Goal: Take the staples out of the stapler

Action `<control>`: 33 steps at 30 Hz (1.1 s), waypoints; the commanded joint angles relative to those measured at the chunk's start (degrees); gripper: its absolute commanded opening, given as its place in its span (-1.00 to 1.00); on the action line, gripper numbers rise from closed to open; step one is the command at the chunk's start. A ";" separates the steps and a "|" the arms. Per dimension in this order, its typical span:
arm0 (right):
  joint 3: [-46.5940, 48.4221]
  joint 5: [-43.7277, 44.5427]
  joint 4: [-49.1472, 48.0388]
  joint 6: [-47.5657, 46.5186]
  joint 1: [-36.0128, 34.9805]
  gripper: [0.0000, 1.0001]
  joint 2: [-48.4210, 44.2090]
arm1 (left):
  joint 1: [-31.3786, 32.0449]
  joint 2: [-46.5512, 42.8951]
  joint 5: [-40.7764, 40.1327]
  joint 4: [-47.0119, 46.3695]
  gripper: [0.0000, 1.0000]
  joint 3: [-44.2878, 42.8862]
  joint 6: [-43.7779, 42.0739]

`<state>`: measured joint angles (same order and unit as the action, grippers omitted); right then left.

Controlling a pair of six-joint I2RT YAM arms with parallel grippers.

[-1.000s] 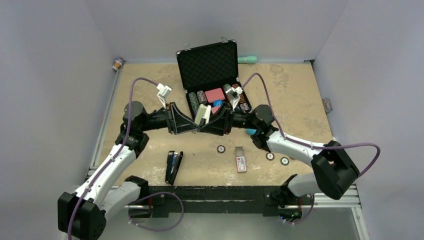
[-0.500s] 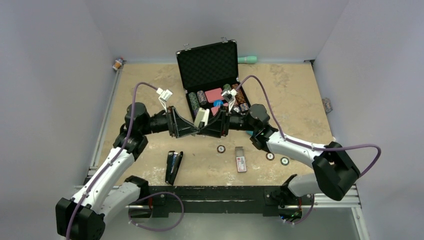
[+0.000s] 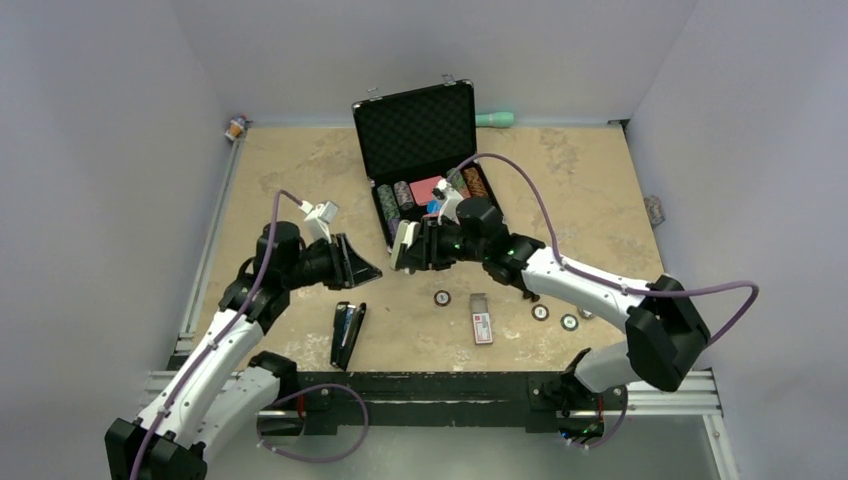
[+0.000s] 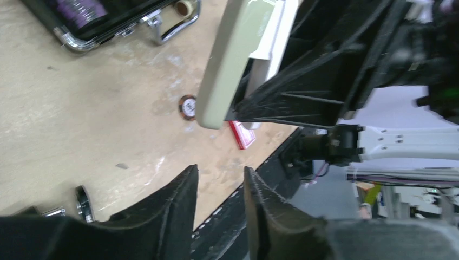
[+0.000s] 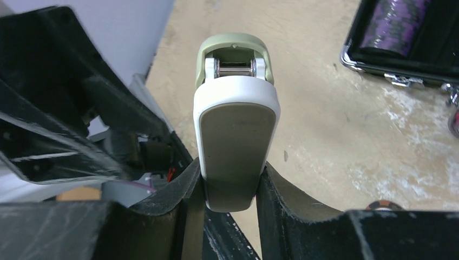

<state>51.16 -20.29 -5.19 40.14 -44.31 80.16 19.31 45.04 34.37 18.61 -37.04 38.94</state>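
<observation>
The black stapler (image 3: 346,335) lies on the table near the front edge, below my left gripper (image 3: 374,269), and nothing touches it. My left gripper is open and empty, its fingers (image 4: 181,189) apart above the table. My right gripper (image 3: 403,247) is shut on a pale green and white hinged tool (image 3: 406,236) and holds it above the table in front of the case. In the right wrist view the tool (image 5: 235,124) stands between my fingers (image 5: 281,195), hinge pin at the far end. It also shows in the left wrist view (image 4: 233,59).
An open black case (image 3: 418,125) with poker chips stands at the back centre. A small red-and-white box (image 3: 482,323) and loose chips (image 3: 442,298) lie near the front. A teal bottle (image 3: 495,119) lies by the back wall.
Both grippers were together at the green and white tool. My left gripper has let go and pulled back to the left. My right gripper now holds the tool alone.
</observation>
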 commanded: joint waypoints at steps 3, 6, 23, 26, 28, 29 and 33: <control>7.34 7.12 13.18 3.49 -2.55 -1.00 4.45 | 1.53 -2.28 -5.24 0.97 -0.78 6.86 1.85; 9.14 6.74 15.76 4.58 -2.85 -1.00 8.64 | 3.14 -3.16 -8.86 0.47 -1.00 9.59 4.88; 12.87 7.16 21.31 6.39 -5.70 -1.00 12.50 | 9.42 3.17 -13.85 -11.82 -1.00 13.77 13.41; 12.68 7.08 21.35 6.36 -5.86 -1.00 12.32 | 11.21 5.27 -14.45 -15.18 -1.00 13.89 14.85; 12.42 7.27 21.40 6.49 -5.87 -1.00 12.23 | 12.59 6.23 -15.15 -15.60 -1.00 13.18 15.01; 12.32 7.28 21.38 6.45 -5.95 -1.00 12.14 | 13.19 6.66 -15.43 -15.85 -1.00 13.03 15.04; 12.27 7.41 21.35 6.32 -5.91 -1.00 11.60 | 15.17 8.04 -16.91 -16.22 -1.00 12.60 15.22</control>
<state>62.19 -12.99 17.19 45.89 -49.89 94.50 32.82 52.29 19.75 6.46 -23.44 53.01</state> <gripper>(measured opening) 0.357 0.011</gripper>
